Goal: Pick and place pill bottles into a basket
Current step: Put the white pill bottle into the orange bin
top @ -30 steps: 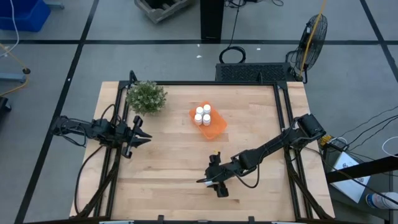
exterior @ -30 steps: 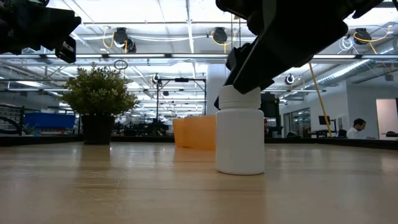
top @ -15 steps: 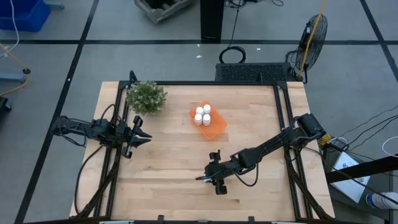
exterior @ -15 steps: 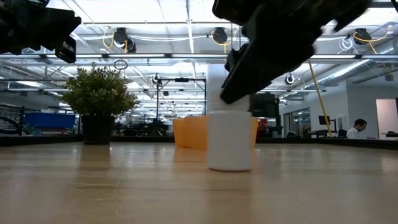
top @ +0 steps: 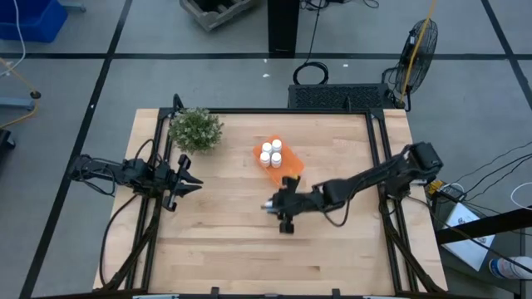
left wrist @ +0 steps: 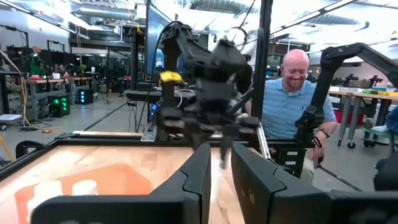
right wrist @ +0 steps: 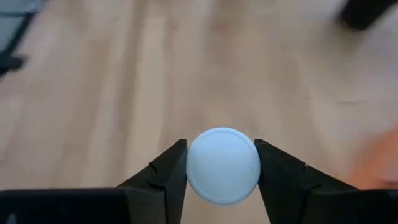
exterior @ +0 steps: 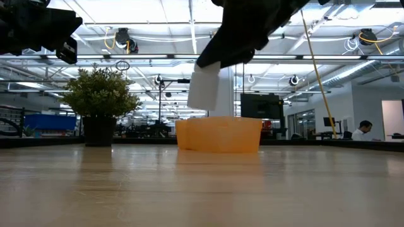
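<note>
The right gripper (top: pixel 274 206) is clenched on a pill bottle (right wrist: pixel 223 165), held clear above the table near the orange basket (top: pixel 287 170) with four bottles inside, likely to clear its wall, while the left gripper (top: pixel 189 181) waits narrowly parted

I count four white pill bottles (top: pixel 271 153) standing upright and clustered together in the far end of the orange basket (top: pixel 288 172), which sits on the bench near its middle. The fifth pill bottle (exterior: pixel 204 87) is white, capped, tilted slightly and raised clear of the bench, just in front of the basket. I see its round cap (right wrist: pixel 223 165) clamped between the right gripper's (right wrist: pixel 221 167) fingers (right wrist: pixel 166 171).
</note>
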`<move>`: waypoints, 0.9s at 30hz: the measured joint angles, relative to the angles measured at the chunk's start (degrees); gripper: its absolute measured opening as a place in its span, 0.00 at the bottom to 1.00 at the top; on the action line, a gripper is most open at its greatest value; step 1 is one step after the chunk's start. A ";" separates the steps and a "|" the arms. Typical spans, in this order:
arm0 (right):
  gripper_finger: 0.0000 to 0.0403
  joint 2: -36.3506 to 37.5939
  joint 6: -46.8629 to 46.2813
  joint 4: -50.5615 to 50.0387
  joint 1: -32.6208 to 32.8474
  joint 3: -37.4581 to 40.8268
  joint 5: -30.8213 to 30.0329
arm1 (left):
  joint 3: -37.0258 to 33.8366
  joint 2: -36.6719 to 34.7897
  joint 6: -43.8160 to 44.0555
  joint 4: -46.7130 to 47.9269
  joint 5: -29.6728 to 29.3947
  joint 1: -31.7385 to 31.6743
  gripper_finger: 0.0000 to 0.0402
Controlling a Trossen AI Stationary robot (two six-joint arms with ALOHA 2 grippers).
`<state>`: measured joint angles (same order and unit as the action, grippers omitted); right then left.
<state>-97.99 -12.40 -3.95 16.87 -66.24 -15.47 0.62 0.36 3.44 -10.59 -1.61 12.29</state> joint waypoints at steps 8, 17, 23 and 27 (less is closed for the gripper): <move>0.37 8.07 5.43 -6.29 -7.39 0.00 -5.44 | 0.00 0.00 0.00 0.07 0.00 0.00 0.17; 0.37 10.59 7.44 -16.22 -14.89 0.00 -5.30 | 0.00 0.00 0.00 0.05 0.00 0.02 0.17; 0.38 10.59 7.65 -18.63 -18.63 0.00 -3.78 | 0.00 0.00 0.01 0.06 0.00 0.01 0.17; 0.38 10.14 7.66 -18.28 -20.88 0.00 -0.17 | 0.00 0.00 0.00 0.04 0.00 0.02 0.17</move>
<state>-87.84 -4.74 -22.22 -4.00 -66.24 -15.64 0.62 0.36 3.44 -10.55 -1.61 12.31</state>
